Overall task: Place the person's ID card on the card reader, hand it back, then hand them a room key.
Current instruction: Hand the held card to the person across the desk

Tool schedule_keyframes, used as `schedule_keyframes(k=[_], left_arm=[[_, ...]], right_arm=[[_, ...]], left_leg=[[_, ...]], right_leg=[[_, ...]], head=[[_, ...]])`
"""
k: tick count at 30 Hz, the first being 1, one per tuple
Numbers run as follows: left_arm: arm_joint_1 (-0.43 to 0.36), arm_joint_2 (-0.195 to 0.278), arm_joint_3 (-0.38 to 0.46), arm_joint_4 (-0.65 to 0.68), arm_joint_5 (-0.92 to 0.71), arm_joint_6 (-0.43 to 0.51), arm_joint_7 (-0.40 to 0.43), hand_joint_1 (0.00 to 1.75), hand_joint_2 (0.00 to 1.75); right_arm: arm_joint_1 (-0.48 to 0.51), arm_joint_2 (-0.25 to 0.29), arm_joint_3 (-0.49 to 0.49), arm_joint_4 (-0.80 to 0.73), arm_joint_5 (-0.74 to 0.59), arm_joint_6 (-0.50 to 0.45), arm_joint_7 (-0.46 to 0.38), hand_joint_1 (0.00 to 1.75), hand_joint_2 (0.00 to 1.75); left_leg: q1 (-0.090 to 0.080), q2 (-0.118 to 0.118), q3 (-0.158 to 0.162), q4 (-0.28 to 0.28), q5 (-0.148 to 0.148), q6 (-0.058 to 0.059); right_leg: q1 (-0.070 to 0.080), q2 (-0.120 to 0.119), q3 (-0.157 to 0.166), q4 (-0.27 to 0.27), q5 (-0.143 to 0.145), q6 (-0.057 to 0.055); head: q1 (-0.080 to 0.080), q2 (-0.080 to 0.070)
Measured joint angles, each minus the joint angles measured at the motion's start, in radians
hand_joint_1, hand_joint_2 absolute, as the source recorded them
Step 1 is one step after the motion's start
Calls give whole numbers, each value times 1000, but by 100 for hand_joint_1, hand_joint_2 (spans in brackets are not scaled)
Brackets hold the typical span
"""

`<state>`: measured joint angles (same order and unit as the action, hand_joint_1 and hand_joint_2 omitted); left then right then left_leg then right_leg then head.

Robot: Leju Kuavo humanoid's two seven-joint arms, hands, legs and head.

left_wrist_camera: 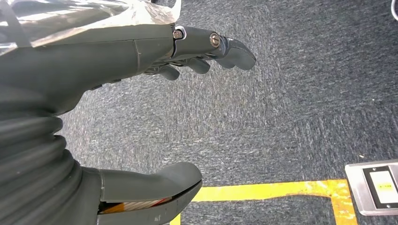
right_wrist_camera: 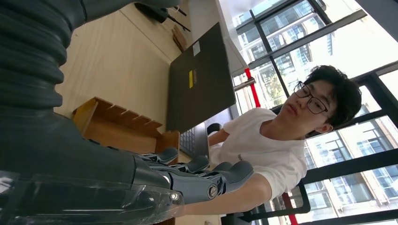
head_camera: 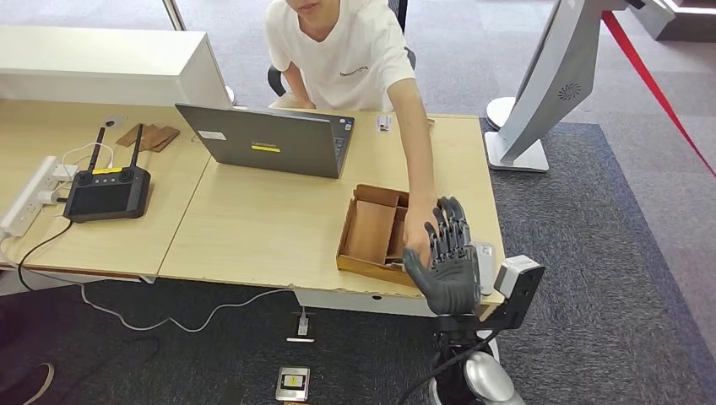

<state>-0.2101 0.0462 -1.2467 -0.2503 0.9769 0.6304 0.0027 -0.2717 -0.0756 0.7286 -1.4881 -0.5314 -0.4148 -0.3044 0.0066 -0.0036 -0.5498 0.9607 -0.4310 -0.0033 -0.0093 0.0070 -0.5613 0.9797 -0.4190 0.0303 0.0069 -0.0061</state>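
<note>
My right hand (head_camera: 447,260) is raised over the table's front right corner, fingers spread and pointing away from me, with nothing visible in it. Just behind it, the person's hand (head_camera: 415,238) reaches down to the right end of a wooden compartment box (head_camera: 371,229). In the right wrist view my fingers (right_wrist_camera: 197,180) stretch toward the person's forearm (right_wrist_camera: 234,197), beside the box (right_wrist_camera: 117,126). A small light-grey device (head_camera: 484,267) lies flat on the table just right of my hand. My left hand (left_wrist_camera: 131,51) hangs over the carpet, fingers apart and holding nothing. No card is visible to me.
The person (head_camera: 346,51) in a white shirt sits across the table behind a grey laptop (head_camera: 266,139). A black remote controller (head_camera: 105,190) and a power strip (head_camera: 29,194) lie at the left. A white stand (head_camera: 549,84) rises at the right. Yellow floor tape (left_wrist_camera: 272,190) runs below.
</note>
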Motion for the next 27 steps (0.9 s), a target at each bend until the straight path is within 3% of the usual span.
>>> schedule_keyframes(k=[27], left_arm=[[-2, 0, 0, 0, -9, 0, 2, 0, 175]], right_arm=[[4, 0, 0, -1, 3, -13, 14, 0, 175]], left_leg=[[0, 0, 0, 0, 0, 0]], right_leg=[[0, 0, 0, 0, 0, 0]], head=[[0, 0]])
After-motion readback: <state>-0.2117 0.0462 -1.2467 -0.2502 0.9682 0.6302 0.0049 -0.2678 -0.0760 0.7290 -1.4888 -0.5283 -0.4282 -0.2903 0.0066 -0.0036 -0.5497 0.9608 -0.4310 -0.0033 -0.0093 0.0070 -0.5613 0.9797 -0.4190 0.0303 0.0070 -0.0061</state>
